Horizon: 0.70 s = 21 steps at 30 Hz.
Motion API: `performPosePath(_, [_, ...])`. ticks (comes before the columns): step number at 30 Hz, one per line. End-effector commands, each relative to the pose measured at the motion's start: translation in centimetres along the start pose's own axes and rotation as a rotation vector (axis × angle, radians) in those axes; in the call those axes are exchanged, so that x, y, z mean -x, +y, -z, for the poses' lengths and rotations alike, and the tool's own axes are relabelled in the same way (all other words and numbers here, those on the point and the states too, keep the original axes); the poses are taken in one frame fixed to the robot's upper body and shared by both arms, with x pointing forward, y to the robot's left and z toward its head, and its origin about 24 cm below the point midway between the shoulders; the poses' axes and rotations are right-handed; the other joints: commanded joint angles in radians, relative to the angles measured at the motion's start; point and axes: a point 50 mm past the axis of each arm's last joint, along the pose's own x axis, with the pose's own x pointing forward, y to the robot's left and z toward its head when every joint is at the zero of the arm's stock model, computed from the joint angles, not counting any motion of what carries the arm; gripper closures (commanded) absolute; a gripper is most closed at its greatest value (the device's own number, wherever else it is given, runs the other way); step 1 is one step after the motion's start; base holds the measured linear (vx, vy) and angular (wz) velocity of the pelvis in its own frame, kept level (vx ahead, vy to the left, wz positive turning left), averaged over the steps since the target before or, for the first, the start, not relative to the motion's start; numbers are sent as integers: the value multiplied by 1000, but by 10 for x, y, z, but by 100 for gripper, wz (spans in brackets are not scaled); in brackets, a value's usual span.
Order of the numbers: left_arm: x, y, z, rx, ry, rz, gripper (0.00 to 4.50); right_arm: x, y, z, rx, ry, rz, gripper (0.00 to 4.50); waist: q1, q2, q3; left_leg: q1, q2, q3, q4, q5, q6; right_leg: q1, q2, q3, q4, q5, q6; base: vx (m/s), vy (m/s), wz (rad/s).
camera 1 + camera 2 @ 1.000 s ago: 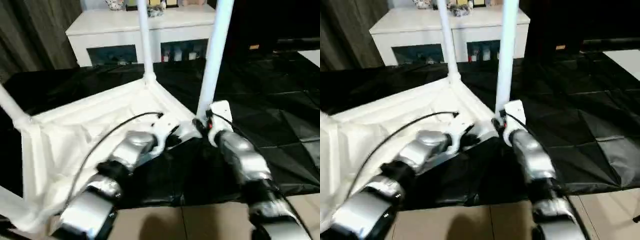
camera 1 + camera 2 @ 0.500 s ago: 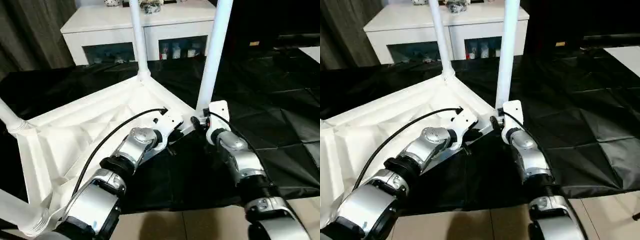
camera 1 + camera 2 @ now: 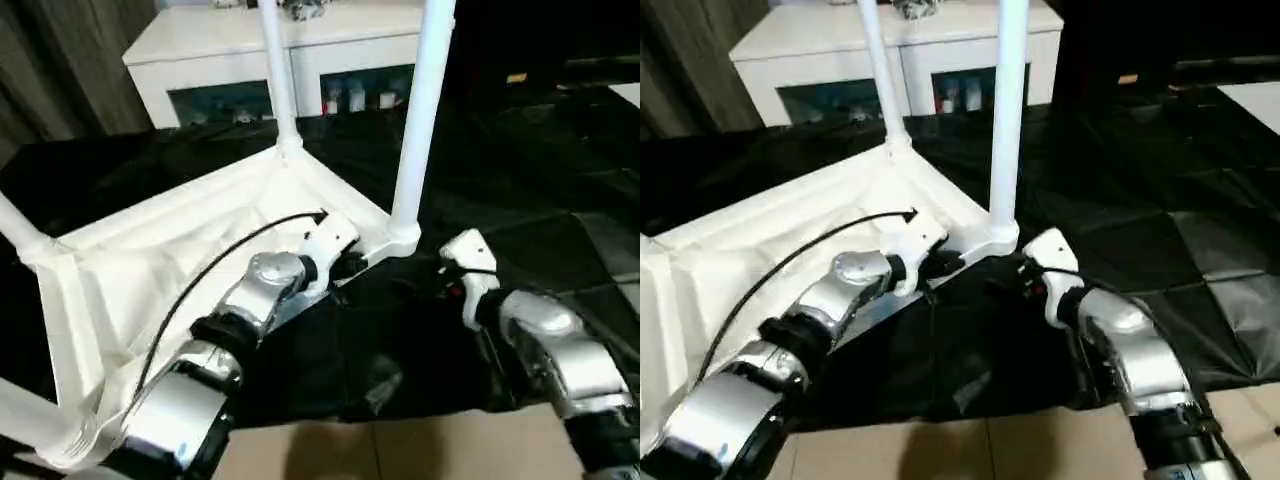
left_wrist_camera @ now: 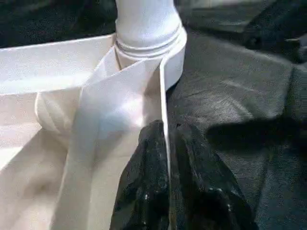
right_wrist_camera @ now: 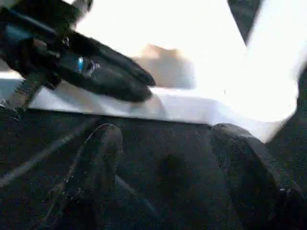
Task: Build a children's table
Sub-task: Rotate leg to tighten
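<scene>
The white tabletop (image 3: pixel 150 270) lies upside down on a black sheet, ribbed side up. White legs stand in its corner sockets: the near right leg (image 3: pixel 420 110), a far leg (image 3: pixel 278 70) and a left leg (image 3: pixel 20 225). A fourth leg (image 3: pixel 25 420) shows at the lower left corner. My left gripper (image 4: pixel 168 143) is shut on the tabletop's thin rim just beside the near right socket (image 4: pixel 148 38). My right gripper (image 5: pixel 168 143) is open, low over the sheet and a short way off that socket, holding nothing.
A white cabinet with glass doors (image 3: pixel 290 50) stands behind the tabletop. The wrinkled black sheet (image 3: pixel 540 170) spreads to the right and back. Tan floor (image 3: pixel 380 450) shows at the near edge, and a dark curtain (image 3: pixel 60 70) hangs at the left.
My right gripper has come away from the base of the near right leg and drawn back toward me and to the right. The left gripper stays on the rim.
</scene>
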Motion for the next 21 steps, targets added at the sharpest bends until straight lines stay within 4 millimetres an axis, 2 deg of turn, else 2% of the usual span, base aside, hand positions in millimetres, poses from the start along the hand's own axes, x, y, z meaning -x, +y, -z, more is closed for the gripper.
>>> performPosePath(1, [8, 6, -7, 28, -54, -4, 364, -5, 2, -12, 18, -45, -9, 131, 6, -34, -67, 14, 50, -23, -65, -116, 147, 43, -49, 19, -48, -39, -260, 0, 0, 0])
performPosePath(2, [14, 9, -9, 36, -75, -9, 338, -8, 3, -16, 28, -55, -20, 131, 10, -32, -71, 13, 50, -22, -60, -75, 163, 42, -50, 19, -40, 12, -271, 0, 0, 0])
performPosePath(3, [16, 10, -10, 35, -78, -11, 338, -8, 4, -17, 31, -57, -23, 131, 11, -31, -70, 12, 49, -21, -56, -43, 183, 39, -48, 18, -37, 45, -274, 0, 0, 0])
performPosePath(4, [20, 11, -10, 34, -82, -13, 328, -10, 6, -19, 35, -60, -38, 131, 13, -30, -72, 13, 49, -21, -53, -33, 189, 39, -48, 18, -35, 55, -275, 0, 0, 0])
performPosePath(5, [26, 14, -10, 34, -83, -15, 323, -13, 7, -20, 42, -63, -54, 131, 18, -37, -73, 10, 47, -19, -50, -14, 203, 40, -50, 18, -32, 66, -277, 0, 0, 0])
performPosePath(6, [31, 15, -10, 34, -84, -15, 316, -14, 9, -22, 46, -65, -68, 131, 21, -40, -74, 10, 49, -20, -50, -6, 207, 39, -51, 19, -30, 68, -277, 0, 0, 0])
performPosePath(7, [31, 15, -10, 34, -84, -15, 306, -14, 9, -22, 47, -65, -69, 131, 24, -36, -76, 8, 49, -20, -45, 24, 219, 37, -50, 19, -25, 85, -275, 0, 0, 0])
performPosePath(9, [43, 17, -8, 35, -84, -19, 284, -19, 9, -25, 56, -71, -76, 131, 30, -40, -72, 7, 49, -18, -44, 21, 224, 32, -48, 18, -26, 60, -273, 0, 0, 0])
performPosePath(10, [50, 18, -7, 31, -77, -12, 271, -23, 8, -27, 52, -77, -71, 131, 31, -37, -71, 10, 52, -18, -47, -1, 213, 29, -48, 18, -27, 21, -272, 0, 0, 0])
performPosePath(11, [66, 15, -2, 32, -54, 18, 263, -30, 6, -31, 41, -93, -65, 131, 31, -36, -67, 11, 51, -16, -49, -28, 194, 26, -45, 18, -31, -26, -266, 0, 0, 0])
performPosePath(12, [66, 15, -2, 32, -54, 18, 255, -30, 6, -31, 41, -93, -65, 131, 29, -34, -70, 10, 54, -20, -51, -39, 179, 29, -51, 19, -25, -36, -270, 0, 0, 0])
performPosePath(13, [74, 12, 1, 35, -37, 48, 247, -35, 5, -33, 35, -100, -69, 131, 28, -31, -62, 14, 51, -15, -56, -80, 157, 21, -40, 17, -35, -90, -258, 0, 0, 0])
performPosePath(14, [81, 8, 5, 36, -22, 76, 238, -38, 5, -34, 33, -103, -72, 131, 26, -30, -62, 16, 56, -20, -61, -108, 129, 22, -46, 20, -31, -109, -260, 0, 0, 0])
performPosePath(15, [86, 5, 7, 40, -12, 96, 228, -41, 4, -35, 39, -104, -72, 131, 23, -31, -58, 15, 53, -16, -64, -122, 119, 20, -38, 19, -35, -122, -253, 0, 0, 0])
performPosePath(16, [89, 3, 8, 48, -6, 106, 228, -44, 4, -36, 43, -104, -69, 131, 26, -29, -60, 24, 54, -15, -64, -152, 90, 17, -39, 21, -34, -133, -252, 0, 0, 0])
performPosePath(17, [97, -5, 10, 76, -1, 119, 209, -52, -4, -39, 40, -106, 0, 131, 26, -38, -59, 24, 52, -12, -66, -156, 78, 16, -35, 22, -36, -119, -251, 0, 0, 0])
performPosePath(18, [97, -5, 10, 76, -1, 119, 202, -52, -4, -39, 40, -106, 0, 131, 29, -33, -63, 25, 55, -14, -65, -148, 65, 18, -41, 23, -25, -97, -259, 0, 0, 0])
performPosePath(19, [99, -8, 11, 87, -1, 124, 202, -54, -9, -40, 39, -107, 39, 131, 27, -32, -58, 21, 50, -12, -68, -144, 60, 18, -37, 21, -30, -105, -255, 0, 0, 0])
performPosePath(20, [101, -11, 11, 95, -3, 122, 188, -57, -13, -41, 27, -107, 72, 131, 27, -39, -59, 25, 49, -8, -67, -147, 51, 16, -35, 23, -31, -101, -256, 0, 0, 0])
performPosePath(21, [102, -12, 11, 100, -5, 117, 178, -57, -15, -41, 23, -107, 88, 131, 28, -37, -59, 23, 48, -9, -66, -141, 51, 18, -36, 23, -29, -94, -255, 0, 0, 0])
